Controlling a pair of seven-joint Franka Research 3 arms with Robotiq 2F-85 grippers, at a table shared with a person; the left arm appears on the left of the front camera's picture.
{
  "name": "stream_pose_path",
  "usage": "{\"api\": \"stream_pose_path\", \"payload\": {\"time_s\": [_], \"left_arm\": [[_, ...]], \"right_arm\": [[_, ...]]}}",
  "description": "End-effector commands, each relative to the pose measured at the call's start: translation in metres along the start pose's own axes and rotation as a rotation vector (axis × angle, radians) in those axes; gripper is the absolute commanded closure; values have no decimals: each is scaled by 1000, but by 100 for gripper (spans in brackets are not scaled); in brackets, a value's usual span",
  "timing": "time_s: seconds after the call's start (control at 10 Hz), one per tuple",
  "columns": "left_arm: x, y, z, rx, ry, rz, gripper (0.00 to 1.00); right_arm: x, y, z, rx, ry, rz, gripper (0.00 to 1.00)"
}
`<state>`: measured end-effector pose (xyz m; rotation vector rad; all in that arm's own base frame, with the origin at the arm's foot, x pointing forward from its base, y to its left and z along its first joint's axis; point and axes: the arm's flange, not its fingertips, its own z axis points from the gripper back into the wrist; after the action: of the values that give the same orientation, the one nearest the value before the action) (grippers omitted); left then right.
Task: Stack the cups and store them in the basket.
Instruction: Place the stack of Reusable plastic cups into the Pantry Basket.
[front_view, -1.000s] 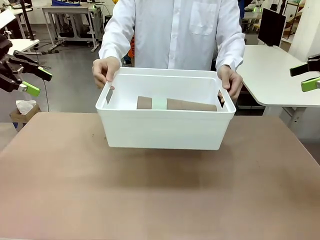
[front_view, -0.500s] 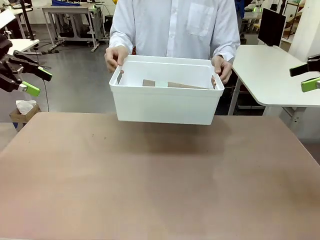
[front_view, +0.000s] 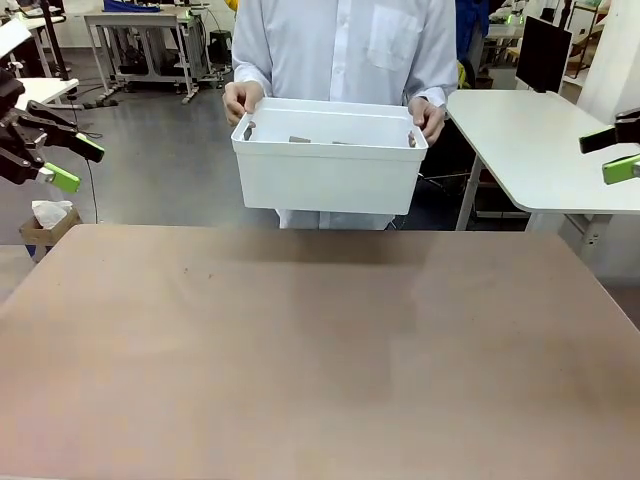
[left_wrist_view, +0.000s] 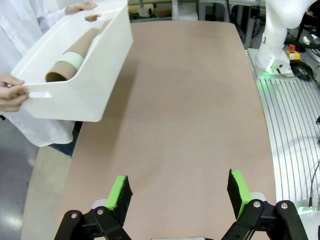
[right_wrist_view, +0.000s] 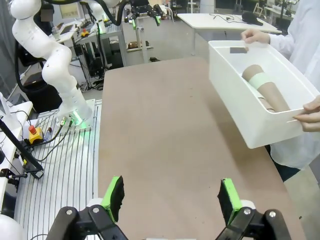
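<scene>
From the front, a person is holding the basket (front_view: 329, 165) above the bench (front_view: 320, 350), well beyond both grippers. In the left wrist view, the left gripper (left_wrist_view: 178, 192) is hanging with jaws apart, the stacked cups (left_wrist_view: 70, 62) lying in the basket. In the right wrist view, the right gripper (right_wrist_view: 170, 197) is gaping too; both arms are probably best kept clear.

Robotics lab, worktables (front_view: 540, 140) (other rigs behind)

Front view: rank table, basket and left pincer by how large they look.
1. Table, nearest the camera.
2. Basket, held up beyond the far edge.
3. Left pincer, open.
</scene>
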<state>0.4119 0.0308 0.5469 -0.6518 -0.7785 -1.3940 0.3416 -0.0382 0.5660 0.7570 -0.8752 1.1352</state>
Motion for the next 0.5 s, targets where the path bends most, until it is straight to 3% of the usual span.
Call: {"api": "stream_pose_path", "payload": {"time_s": [0.0,0.4], "left_arm": [[3,-1,0,-2,0,10,0],[3,-1,0,-2,0,10,0]], "right_arm": [[3,0,0,-1,-13,-8,0],[3,0,0,-1,-13,-8,0]]}}
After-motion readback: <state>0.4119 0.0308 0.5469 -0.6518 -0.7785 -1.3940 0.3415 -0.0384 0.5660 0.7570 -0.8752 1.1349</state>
